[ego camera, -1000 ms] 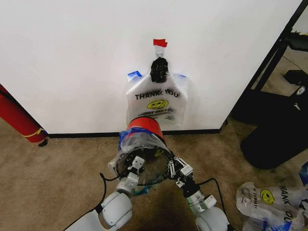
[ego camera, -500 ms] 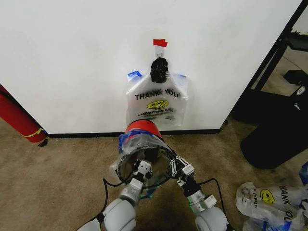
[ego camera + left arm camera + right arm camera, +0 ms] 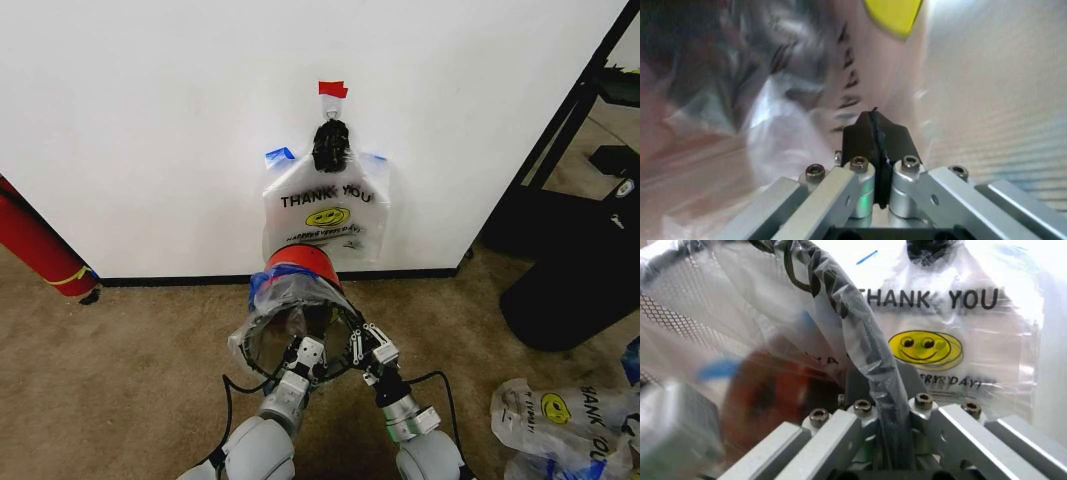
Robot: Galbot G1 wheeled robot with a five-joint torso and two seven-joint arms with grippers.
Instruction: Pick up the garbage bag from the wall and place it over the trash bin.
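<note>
Head view: left hand (image 3: 312, 352) is sitting further toward the centre of the trash bin (image 3: 297, 300) mouth than a second ago, now close beside the right hand (image 3: 358, 343), which is keeping to the bin's right rim; the bin itself is tilted, red base toward the wall (image 3: 150, 120), with one garbage bag (image 3: 272, 292) already draped over it, so the lining step is judged well along; count: one bin, one bag on the bin, one bag hanging on the wall hook (image 3: 326, 215), at least two spare bags (image 3: 555, 415) lying on the carpet at right, one red tape piece (image 3: 333, 89).

Left wrist view: left hand's fingers are pressed fully together, apparently on nothing; bag film is filling the background.

Right wrist view: right hand is closed on the film-wrapped bin rim; hanging bag is showing beyond.
</note>
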